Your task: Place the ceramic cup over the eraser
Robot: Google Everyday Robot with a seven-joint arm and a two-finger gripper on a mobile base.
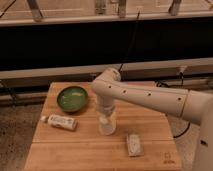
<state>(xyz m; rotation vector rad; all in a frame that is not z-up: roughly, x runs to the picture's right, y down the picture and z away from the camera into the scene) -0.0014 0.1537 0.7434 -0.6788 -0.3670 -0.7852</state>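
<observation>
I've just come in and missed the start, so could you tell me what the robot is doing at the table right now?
The robot's single arm reaches over the wooden table, with the gripper pointing down at the middle of it, on the ceramic cup, which is at the table surface. The eraser cannot be seen. A green bowl sits to the back left, a pale bottle lies in front of it, and a small packet lies to the front right of the cup.
</observation>
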